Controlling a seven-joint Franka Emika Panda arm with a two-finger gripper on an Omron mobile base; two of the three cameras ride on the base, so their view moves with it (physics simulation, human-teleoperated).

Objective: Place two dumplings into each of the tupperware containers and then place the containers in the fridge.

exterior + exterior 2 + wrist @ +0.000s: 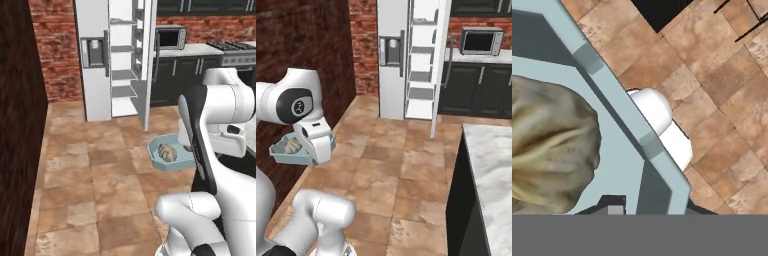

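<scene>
Nearest, the end effector (614,207) is clamped narrowly on the rim of a shallow, pale teal opaque plastic tupperware container (159,162), carried in the air above the brown tiled floor (95,185), level as far as can be seen. A pale beige pleated dumpling (167,152) lies inside, just ahead of the fingertips in the hand view; the left base view hints at a second one behind the arm, though I cannot be sure. Farther off, the tall white-grey fridge (95,60) stands with its door swung open and its grey shelves (122,75) exposed, well apart from the container. The shelves lie forward and a little left of the carried tray, so the coming move likely means closing that gap and sliding the container in rim-first.
</scene>
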